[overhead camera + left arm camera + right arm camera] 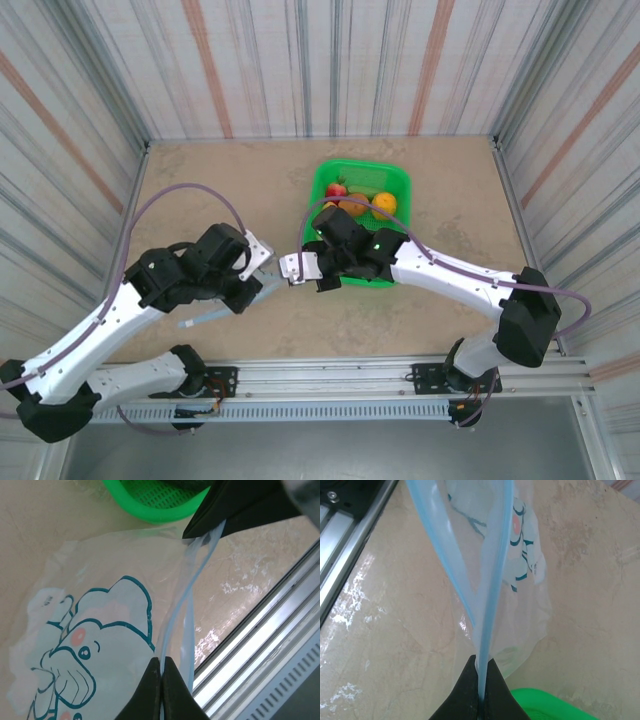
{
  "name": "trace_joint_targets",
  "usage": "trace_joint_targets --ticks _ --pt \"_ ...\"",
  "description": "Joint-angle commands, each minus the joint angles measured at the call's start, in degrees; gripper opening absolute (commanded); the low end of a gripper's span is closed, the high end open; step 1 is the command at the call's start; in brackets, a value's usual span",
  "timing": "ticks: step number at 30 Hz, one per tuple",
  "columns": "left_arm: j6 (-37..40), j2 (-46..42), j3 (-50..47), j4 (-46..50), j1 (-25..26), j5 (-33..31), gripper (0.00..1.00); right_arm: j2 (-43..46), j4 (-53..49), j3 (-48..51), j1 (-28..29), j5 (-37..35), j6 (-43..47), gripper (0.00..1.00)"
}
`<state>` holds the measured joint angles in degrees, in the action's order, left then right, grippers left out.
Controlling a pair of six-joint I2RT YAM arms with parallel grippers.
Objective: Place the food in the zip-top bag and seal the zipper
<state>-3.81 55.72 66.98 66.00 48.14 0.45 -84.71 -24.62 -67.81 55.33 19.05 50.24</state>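
A firm pinch is needed at both ends while the mouth is drawn apart, lest the strip be lost. The left hand (161, 677) and right hand (481, 690) are clamped on the zipper (483, 640), which gapes between them. The zip-top bag (100, 605) is held above the surface (200, 180). The food (384, 204) is left in the green basket (325, 172).

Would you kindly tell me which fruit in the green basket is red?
The apple, toward the basket's far left corner; the round fruit to its right is orange.
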Motion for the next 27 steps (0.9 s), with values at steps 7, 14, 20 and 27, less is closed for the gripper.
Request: trace_joint_targets --ticks 7,14,20,27 --pt "-2.56 -0.91 4.35 0.33 -2.42 -6.39 0.0 3.93 3.43 -2.2 -1.6 0.08 -5.46 0.53" --pt "-18.11 -5.31 1.76 -7.18 -16.82 -0.63 0.0 11.05 11.99 -1.85 -2.4 -2.55 -23.03 0.55" --pt "-32.1 -6.43 -5.25 -21.98 -21.9 5.78 0.02 13.47 11.91 -6.02 -2.8 -18.04 -49.76 0.67" --pt "-40.91 -2.62 -5.99 -32.38 -22.49 5.39 0.0 8.49 0.56 -13.17 -5.71 -10.78 -62.75 0.49"
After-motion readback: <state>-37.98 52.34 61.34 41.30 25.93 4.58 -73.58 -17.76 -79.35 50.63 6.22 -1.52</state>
